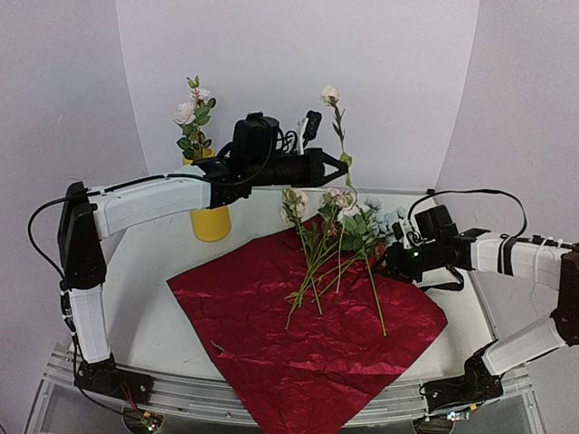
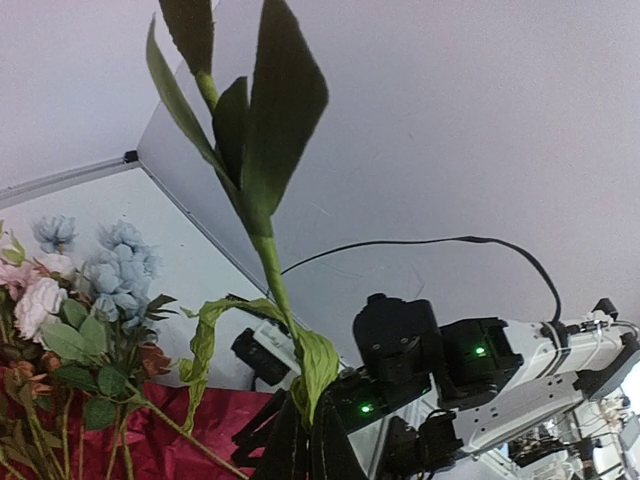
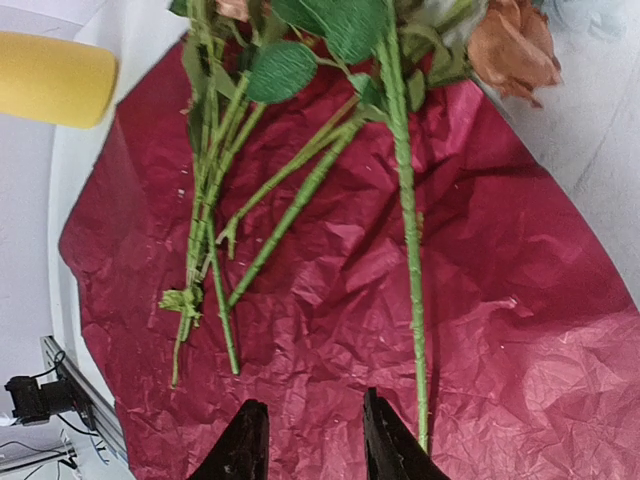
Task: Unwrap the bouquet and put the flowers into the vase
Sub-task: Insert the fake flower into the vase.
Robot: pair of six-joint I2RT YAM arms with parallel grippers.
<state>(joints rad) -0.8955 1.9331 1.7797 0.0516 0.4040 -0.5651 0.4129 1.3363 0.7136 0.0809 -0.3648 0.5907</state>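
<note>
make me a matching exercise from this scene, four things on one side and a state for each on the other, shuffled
Things
1. vase
2. wrapping paper
3. left gripper
4. right gripper

States
a. jaws apart, nothing between them, over the paper
b. dark red, spread flat under the loose flowers
c. jaws shut on a single stem, held up in the air
d. yellow, with white blooms standing in it

Pairs: 1-d, 2-b, 3-c, 4-a
</note>
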